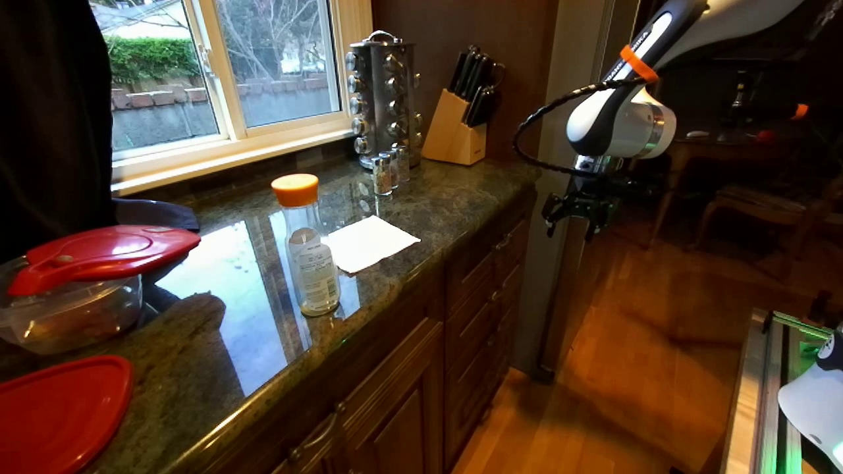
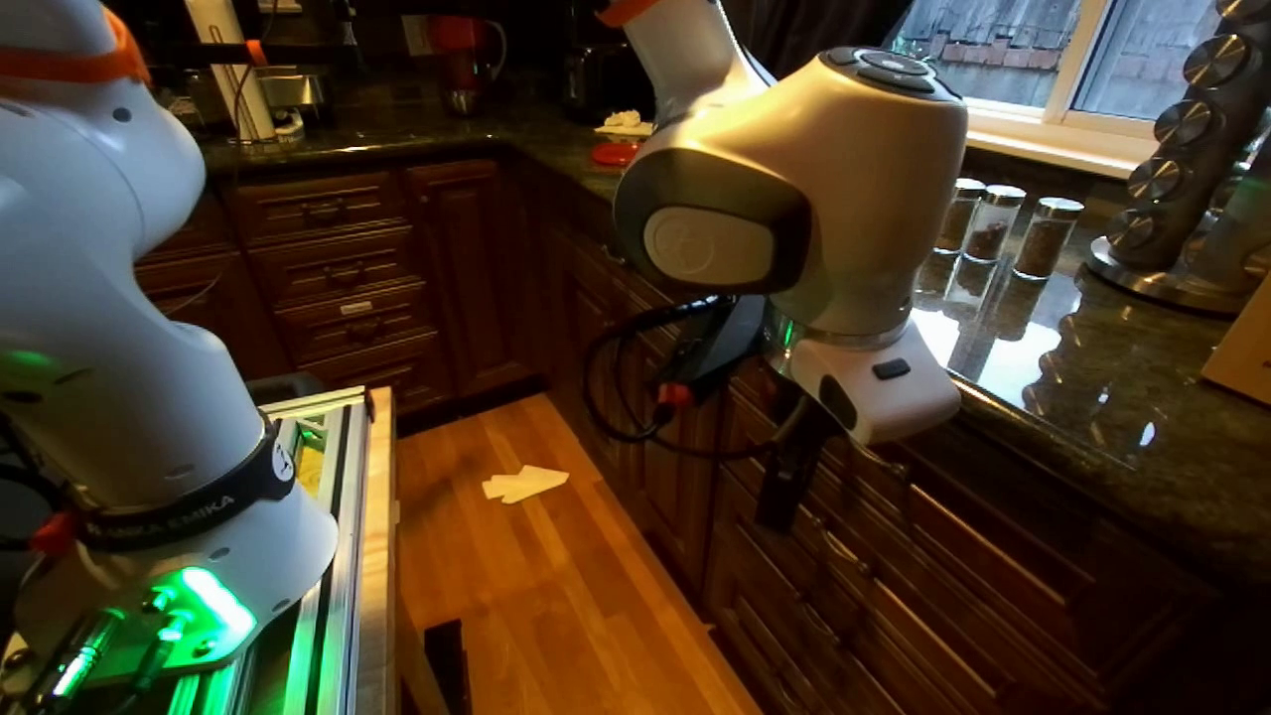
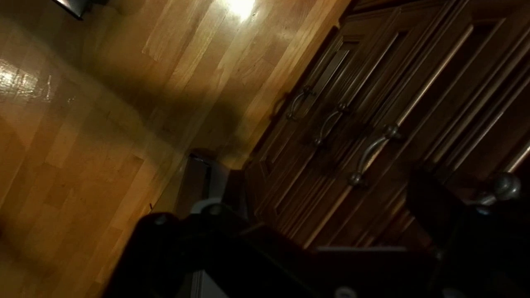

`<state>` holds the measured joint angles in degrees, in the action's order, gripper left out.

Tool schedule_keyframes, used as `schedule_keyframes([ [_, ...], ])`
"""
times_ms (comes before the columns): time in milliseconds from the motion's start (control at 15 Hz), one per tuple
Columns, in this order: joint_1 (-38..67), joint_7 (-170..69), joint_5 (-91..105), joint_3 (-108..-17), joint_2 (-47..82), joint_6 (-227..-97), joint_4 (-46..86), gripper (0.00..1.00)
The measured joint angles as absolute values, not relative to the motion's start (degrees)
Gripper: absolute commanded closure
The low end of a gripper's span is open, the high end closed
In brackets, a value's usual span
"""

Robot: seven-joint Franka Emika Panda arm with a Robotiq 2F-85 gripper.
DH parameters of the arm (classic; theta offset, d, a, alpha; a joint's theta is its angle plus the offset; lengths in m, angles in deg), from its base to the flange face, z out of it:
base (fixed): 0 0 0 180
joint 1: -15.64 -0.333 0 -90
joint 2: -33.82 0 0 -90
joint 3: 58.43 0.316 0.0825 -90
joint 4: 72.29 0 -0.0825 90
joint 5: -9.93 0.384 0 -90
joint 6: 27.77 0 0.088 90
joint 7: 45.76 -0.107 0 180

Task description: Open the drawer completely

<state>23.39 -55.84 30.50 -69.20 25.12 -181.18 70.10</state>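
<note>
1. Near me, an orange-capped bottle (image 1: 309, 253) stands upright on the surface (image 1: 461, 197).
2. Just beyond the bottle lies a white sheet (image 1: 374, 243).
3. Farther past the bottle, below the surface's edge, sits the closed drawer (image 1: 477, 266).
4. Past the bottle too, near the drawer, the fingers (image 1: 554, 210) hang spread apart.

Gripper (image 1: 570, 230) is black; drawers (image 1: 471, 318) brown; countertop (image 1: 461, 205) mottled.

Daylight via window (image 1: 227, 79) at back edge of counter (image 1: 227, 296) | glare streaking to front edge | cabinets (image 1: 398, 408) below it dim | wrist view murky: floor (image 3: 103, 136) shadowed, 2 hot spots; gripper (image 3: 312, 198) near-black
</note>
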Motion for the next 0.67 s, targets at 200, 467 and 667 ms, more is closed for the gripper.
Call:
schedule_keyframes([
  [200,23.4,-55.8,30.5,-69.2,25.2,-181.2,70.1,0.0],
  [467,23.5,-55.8,32.5,-67.8,22.9,-181.6,69.4,0.0],
  [667,24.0,-55.5,37.2,-65.0,17.8,-182.4,67.5,0.0],
])
